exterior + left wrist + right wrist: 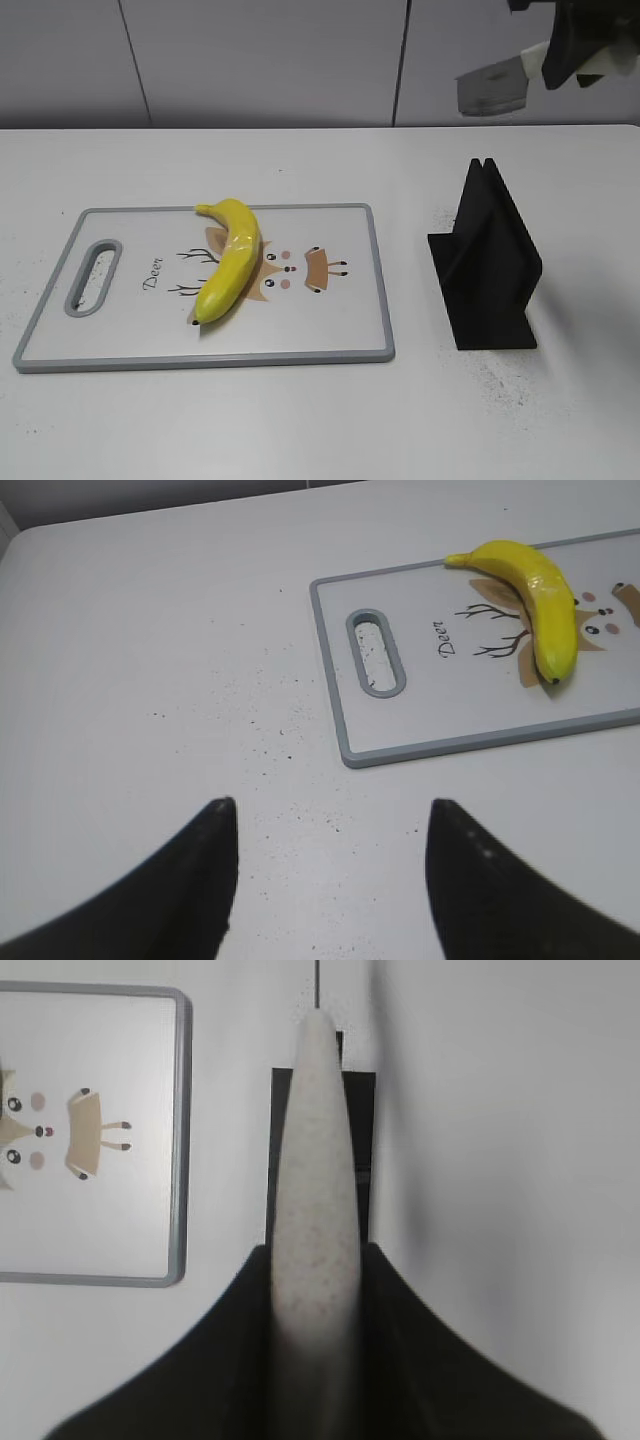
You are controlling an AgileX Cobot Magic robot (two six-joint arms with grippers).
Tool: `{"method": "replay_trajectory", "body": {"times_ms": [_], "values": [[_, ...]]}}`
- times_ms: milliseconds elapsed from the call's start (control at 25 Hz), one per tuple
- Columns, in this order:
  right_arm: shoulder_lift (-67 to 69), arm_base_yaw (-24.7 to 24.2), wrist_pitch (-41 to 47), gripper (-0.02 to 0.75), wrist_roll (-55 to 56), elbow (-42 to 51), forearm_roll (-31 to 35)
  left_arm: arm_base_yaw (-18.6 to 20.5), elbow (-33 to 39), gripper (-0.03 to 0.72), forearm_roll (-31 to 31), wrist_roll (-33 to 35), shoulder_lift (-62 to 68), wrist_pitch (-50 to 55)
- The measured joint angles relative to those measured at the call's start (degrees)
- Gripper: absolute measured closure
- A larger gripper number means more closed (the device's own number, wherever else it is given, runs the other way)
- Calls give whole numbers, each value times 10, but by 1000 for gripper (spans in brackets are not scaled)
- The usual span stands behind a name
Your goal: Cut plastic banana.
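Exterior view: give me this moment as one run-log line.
right gripper: holding knife aloft | left gripper: open, empty | plastic banana: uncut on cutting board

The cutting board bears the handwritten-style word "Deer".

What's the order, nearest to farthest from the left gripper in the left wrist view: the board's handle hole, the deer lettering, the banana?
From the left gripper:
1. Handle hole, board's left end.
2. Deer lettering, right of the hole.
3. Banana, far right.
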Motion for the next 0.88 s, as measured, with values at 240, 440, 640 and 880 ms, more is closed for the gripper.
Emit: {"method": "replay_trajectory", "body": {"times_ms": [240,440,640,880], "values": [[0,0,1,569,-28,-33,-1,0,0,124,0,0,0,0],[0,0,-13,569,-163,-40,30,0,0,126,0,0,4,-1],[11,0,-88,569,-350,-41,106,0,-16,127,-14,16,56,-33],[55,-2,-110,569,-562,-41,182,0,-54,127,-52,103,204,-113]]}}
